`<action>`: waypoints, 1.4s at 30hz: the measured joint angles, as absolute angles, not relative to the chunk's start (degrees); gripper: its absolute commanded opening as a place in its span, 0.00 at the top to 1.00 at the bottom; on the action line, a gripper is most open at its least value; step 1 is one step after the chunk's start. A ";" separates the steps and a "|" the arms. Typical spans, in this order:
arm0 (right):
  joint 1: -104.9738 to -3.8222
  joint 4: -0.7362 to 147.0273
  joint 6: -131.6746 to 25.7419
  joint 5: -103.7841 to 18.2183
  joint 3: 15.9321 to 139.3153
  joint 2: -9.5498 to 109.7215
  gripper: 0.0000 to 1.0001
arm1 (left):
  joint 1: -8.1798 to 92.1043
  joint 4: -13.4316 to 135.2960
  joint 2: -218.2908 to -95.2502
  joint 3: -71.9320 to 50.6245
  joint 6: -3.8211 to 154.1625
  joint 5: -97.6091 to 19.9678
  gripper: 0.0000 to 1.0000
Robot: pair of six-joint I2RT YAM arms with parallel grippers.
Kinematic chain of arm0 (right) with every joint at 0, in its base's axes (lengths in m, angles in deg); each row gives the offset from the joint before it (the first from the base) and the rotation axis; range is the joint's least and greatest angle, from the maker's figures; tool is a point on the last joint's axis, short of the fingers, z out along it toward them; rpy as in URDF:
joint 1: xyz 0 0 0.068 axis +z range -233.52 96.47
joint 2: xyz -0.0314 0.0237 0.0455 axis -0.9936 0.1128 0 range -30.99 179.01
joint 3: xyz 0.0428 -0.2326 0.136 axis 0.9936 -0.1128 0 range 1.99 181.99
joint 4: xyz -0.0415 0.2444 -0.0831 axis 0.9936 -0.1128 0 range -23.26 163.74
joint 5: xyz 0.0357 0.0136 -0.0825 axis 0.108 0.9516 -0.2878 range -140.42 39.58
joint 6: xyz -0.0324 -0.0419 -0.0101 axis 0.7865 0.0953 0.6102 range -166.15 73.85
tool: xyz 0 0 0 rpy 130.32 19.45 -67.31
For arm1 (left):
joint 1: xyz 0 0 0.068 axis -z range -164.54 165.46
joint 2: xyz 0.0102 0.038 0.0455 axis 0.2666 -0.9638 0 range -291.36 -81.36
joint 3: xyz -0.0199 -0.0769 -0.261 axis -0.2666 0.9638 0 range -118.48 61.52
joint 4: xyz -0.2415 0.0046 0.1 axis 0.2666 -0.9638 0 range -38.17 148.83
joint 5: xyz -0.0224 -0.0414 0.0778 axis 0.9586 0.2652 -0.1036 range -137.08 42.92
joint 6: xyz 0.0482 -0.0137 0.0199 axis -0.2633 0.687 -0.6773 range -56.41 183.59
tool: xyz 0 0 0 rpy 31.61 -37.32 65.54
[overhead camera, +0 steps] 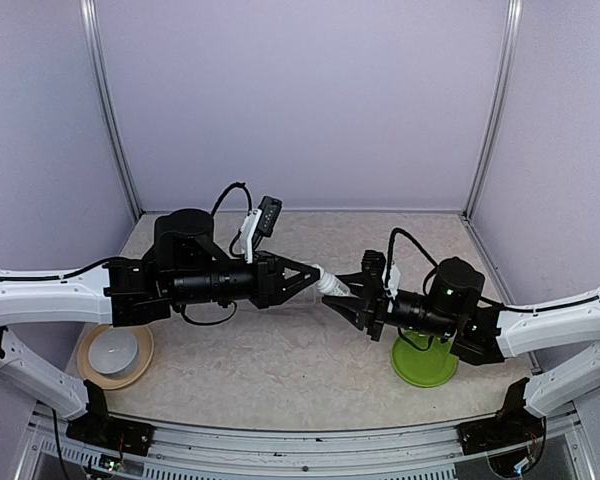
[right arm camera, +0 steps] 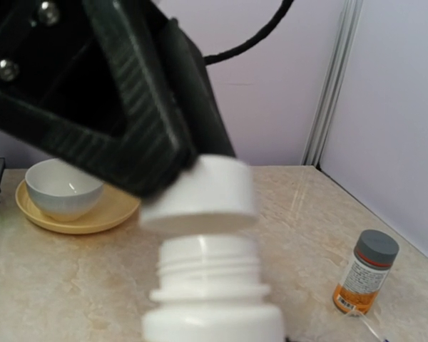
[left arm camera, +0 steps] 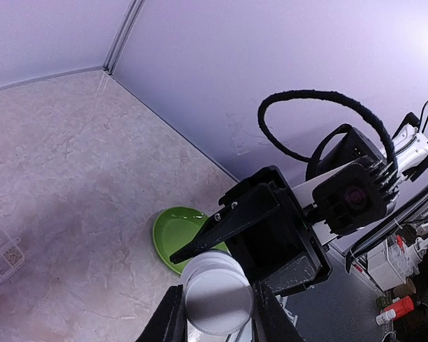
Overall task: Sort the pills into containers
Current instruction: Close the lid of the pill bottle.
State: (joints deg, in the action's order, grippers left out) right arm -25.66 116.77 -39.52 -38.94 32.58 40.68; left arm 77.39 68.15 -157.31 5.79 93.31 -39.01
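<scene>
One vial (right arm camera: 212,313) hangs in the air over the middle of the table (overhead camera: 280,350), with my two grippers meeting on it. My right gripper (overhead camera: 342,298) is clamped on its body. My left gripper (overhead camera: 313,277) is clenched on its one white cap (right arm camera: 200,196). The cap sits tilted just above the neck, with the threads bare beneath it. I cannot tell whether the cap's rim touches them.

The one other container, a bottle (right arm camera: 364,274) with a gray cap and an orange label, stands on the table well off to one side, near a wall.

Both my arms reach in from the sides with forearms roughly level and fingers pointing at each other, well clear of the tabletop.

Around them I count:
- One white bowl (right arm camera: 63,187) on one tan plate (right arm camera: 103,214), at the near-left edge.
- One green plate (overhead camera: 425,368), partly under my right wrist.
- One clear compartment box (left arm camera: 0,260), cut off by the edge of the left wrist view.

The compartment box lies under my left gripper's fingers, with bare table toward the back wall. Walls close off the back and both sides.
</scene>
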 measured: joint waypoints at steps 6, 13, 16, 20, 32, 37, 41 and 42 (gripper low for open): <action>-25.61 116.44 -39.54 -38.96 33.23 40.68 0.87 | 77.39 68.19 -157.61 5.79 93.13 -39.66 0.79; -25.59 116.29 -39.56 -38.98 33.23 40.68 0.87 | 77.44 68.26 -157.72 5.79 93.11 -39.97 0.78; -25.55 116.33 -39.56 -38.85 33.32 40.88 0.87 | 77.46 68.63 -157.77 5.81 93.15 -39.99 0.79; -25.42 116.50 -39.63 -38.81 33.93 41.49 0.87 | 77.53 69.20 -157.92 5.92 93.37 -39.97 0.78; -24.92 116.70 -39.74 -41.28 34.00 41.67 0.89 | 77.48 70.88 -158.27 6.62 95.43 -40.82 0.79; -23.74 116.77 -39.71 -45.10 34.09 41.69 0.89 | 77.48 71.12 -158.31 6.69 97.74 -41.63 0.79; -23.15 116.88 -39.45 -46.33 34.17 41.84 0.89 | 77.48 71.78 -158.46 6.95 98.75 -41.85 0.79; -23.01 116.85 -39.23 -46.59 34.37 42.08 0.89 | 77.48 71.84 -158.62 6.95 98.97 -41.96 0.78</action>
